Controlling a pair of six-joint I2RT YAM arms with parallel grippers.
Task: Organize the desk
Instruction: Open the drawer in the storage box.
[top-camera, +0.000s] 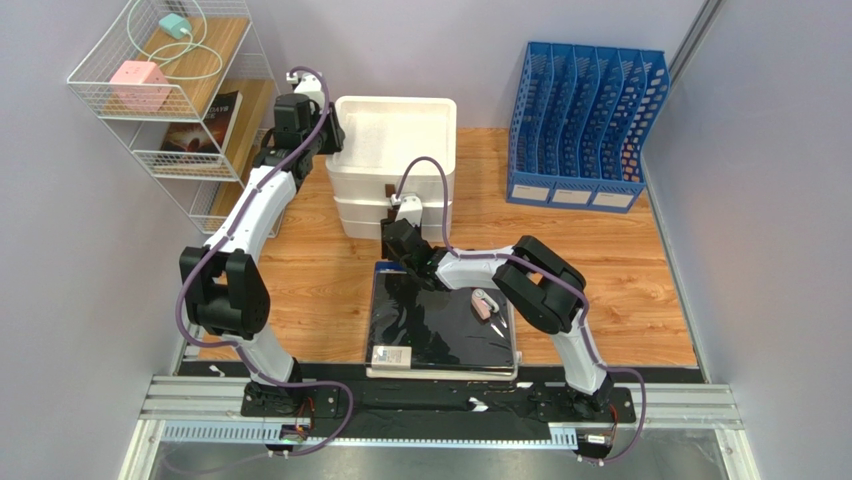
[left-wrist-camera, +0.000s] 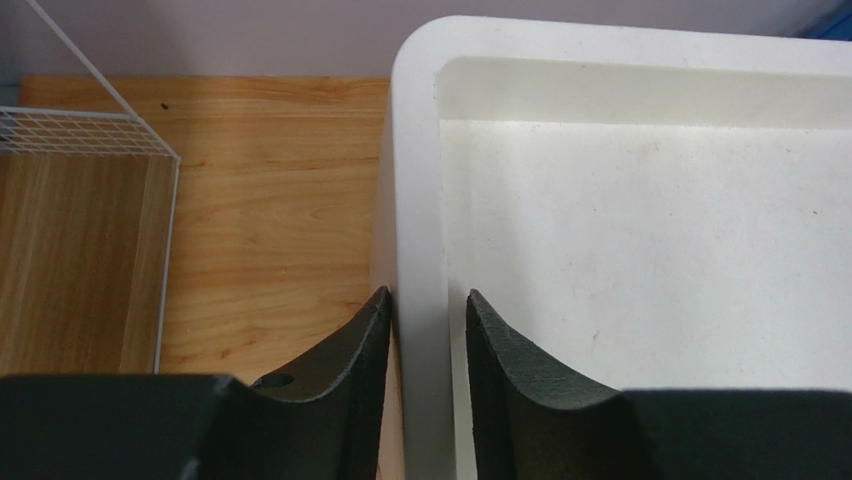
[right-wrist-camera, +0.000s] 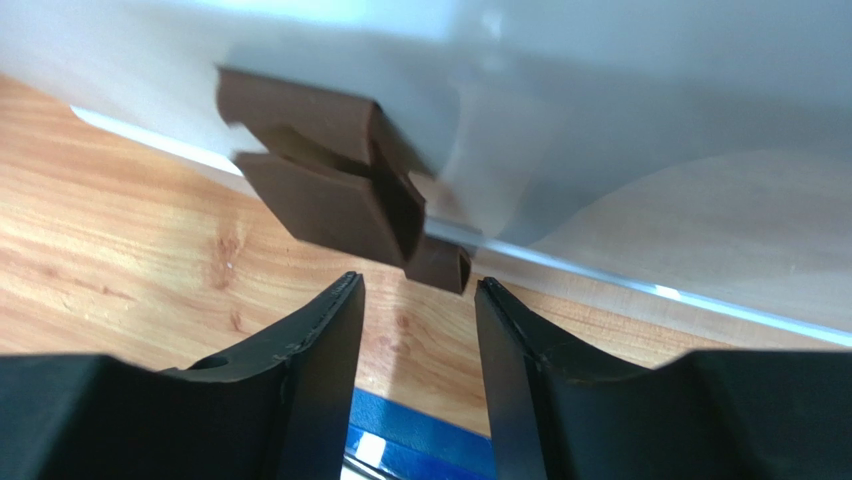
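The desk (top-camera: 600, 260) is a large light wooden tabletop. A white stacked drawer box (top-camera: 395, 120) stands at its back middle. My left gripper (top-camera: 333, 138) is at the box's left rim. In the left wrist view the left gripper (left-wrist-camera: 428, 295) straddles the rim (left-wrist-camera: 415, 150): the left finger touches the outer wall and a thin gap shows on the inside. My right gripper (top-camera: 390, 222) is open in front of the drawers. In the right wrist view the right gripper (right-wrist-camera: 418, 280) is just short of a brown handle (right-wrist-camera: 330, 195) and not touching it.
A black flat item (top-camera: 440, 325) lies at the near middle with a small pink object (top-camera: 485, 303) on it. A blue file rack (top-camera: 585, 120) stands at the back right. A white wire shelf (top-camera: 170, 90) at the back left holds a pink block, a cable and a book.
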